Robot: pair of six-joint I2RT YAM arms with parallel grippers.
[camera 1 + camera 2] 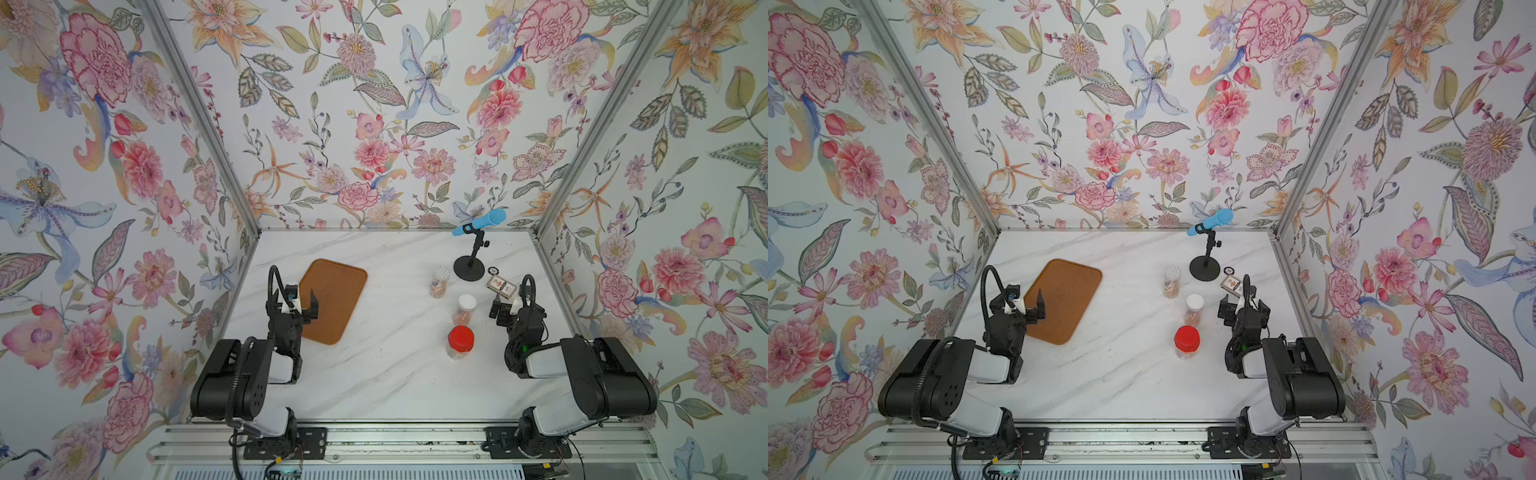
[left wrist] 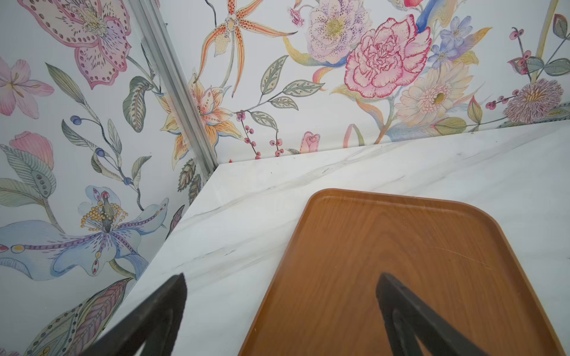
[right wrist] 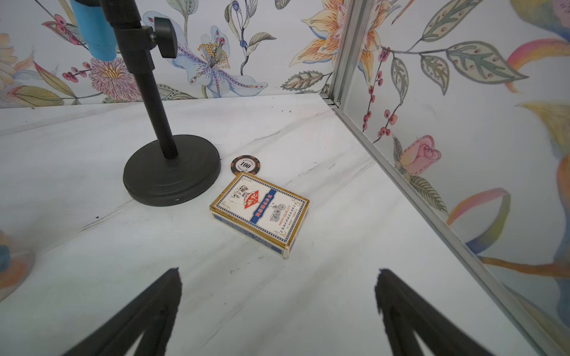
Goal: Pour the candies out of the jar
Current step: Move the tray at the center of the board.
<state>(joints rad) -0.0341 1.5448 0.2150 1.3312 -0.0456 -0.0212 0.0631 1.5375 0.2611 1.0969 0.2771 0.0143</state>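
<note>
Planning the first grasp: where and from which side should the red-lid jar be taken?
Likely its clear body below the lid, approached level from the right by the open right gripper: the red-lid jar stands upright, that side is free, and the white-lid jar stands just behind.

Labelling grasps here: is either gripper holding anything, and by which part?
Nothing is held. The left gripper is open over the tray's edge; the right gripper is open over the table, short of the card box.

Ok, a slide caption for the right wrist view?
Right gripper open and empty over the marble table, facing a playing-card box, a poker chip and a microphone stand.
</note>
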